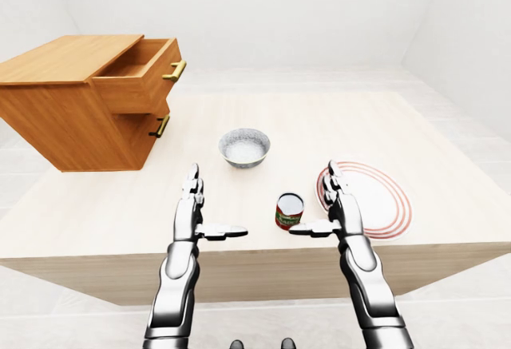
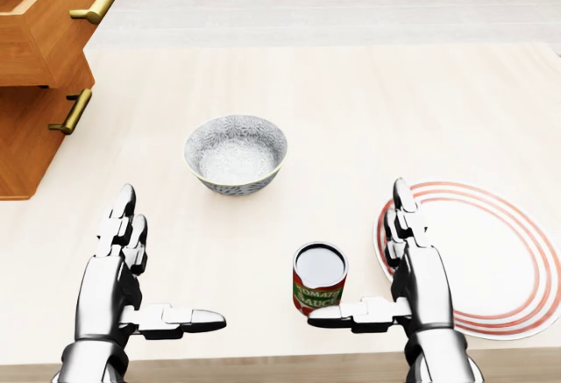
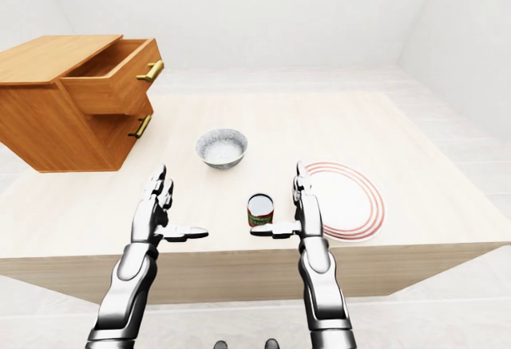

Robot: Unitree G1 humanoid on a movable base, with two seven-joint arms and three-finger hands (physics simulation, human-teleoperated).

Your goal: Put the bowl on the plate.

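Here our left hand (image 2: 110, 285) and right hand (image 2: 426, 282) are spread wide open. The bowl (image 2: 235, 155) sits on the table (image 2: 368, 94), apart from the plate (image 2: 504, 251). A tomato sauce can (image 2: 320, 280) maybe touches our right hand.

Tomato-sauce can (image 2: 320, 278) upright; wooden cabinet (image 1: 76, 101), top drawer (image 1: 140, 73) open.

In the head view, the bowl (image 2: 235, 153) is sitting on the table (image 2: 351, 94) left of centre, well apart from the plate (image 2: 517, 260), which is lying at the near right. The can (image 2: 320, 278) is standing between them, nearer than the bowl and just left of the plate. The cabinet (image 1: 72, 117) is resting at the table's far left. The left hand (image 2: 110, 291) is hovering near, left of the can, and the right hand (image 2: 421, 282) is hovering over the plate's left rim.
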